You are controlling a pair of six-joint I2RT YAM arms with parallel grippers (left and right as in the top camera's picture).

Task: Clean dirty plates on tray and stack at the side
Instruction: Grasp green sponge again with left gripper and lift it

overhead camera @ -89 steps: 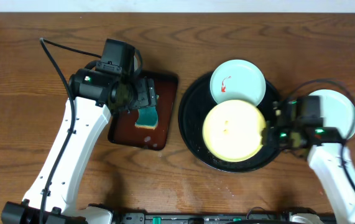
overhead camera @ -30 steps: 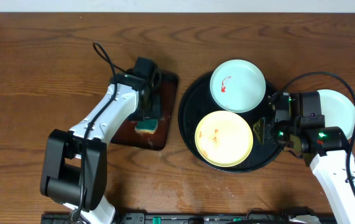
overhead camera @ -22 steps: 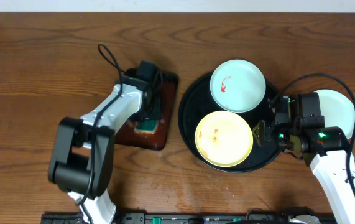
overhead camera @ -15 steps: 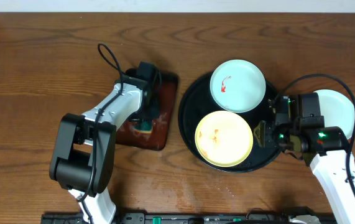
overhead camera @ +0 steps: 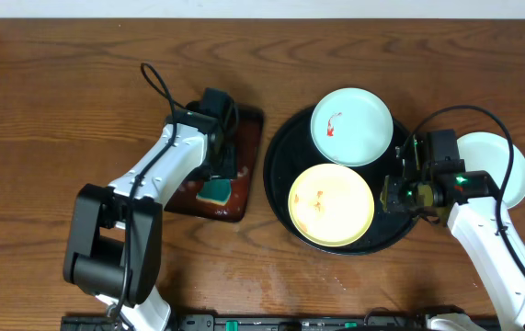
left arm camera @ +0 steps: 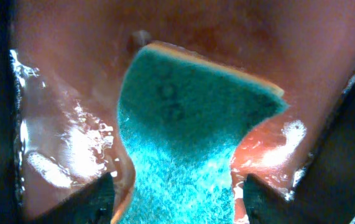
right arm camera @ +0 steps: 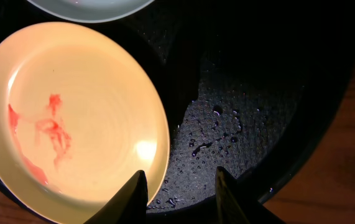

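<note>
The black tray (overhead camera: 279, 152) holds a yellow plate (overhead camera: 331, 204) with red smears and a mint-white plate (overhead camera: 351, 126) with one red smear. A second mint-white plate (overhead camera: 501, 158) lies on the table to the right of the tray and looks clean. My right gripper (overhead camera: 389, 195) is open and empty. In the right wrist view it (right arm camera: 180, 199) straddles the yellow plate's (right arm camera: 71, 118) right rim, low over the wet tray (right arm camera: 258, 93). My left gripper (overhead camera: 218, 176) is open over a teal sponge (left arm camera: 183, 124).
The sponge (overhead camera: 216, 190) rests on a small rectangular dark-brown tray (overhead camera: 245, 138) left of the black tray; its surface (left arm camera: 65, 93) is wet. My left arm reaches across the table's left half. Cables arch over both arms.
The yellow plate, held up three seconds ago, now lies on the black tray. The left arm folded in over the sponge. In the last half second the right gripper shifted slightly left.
</note>
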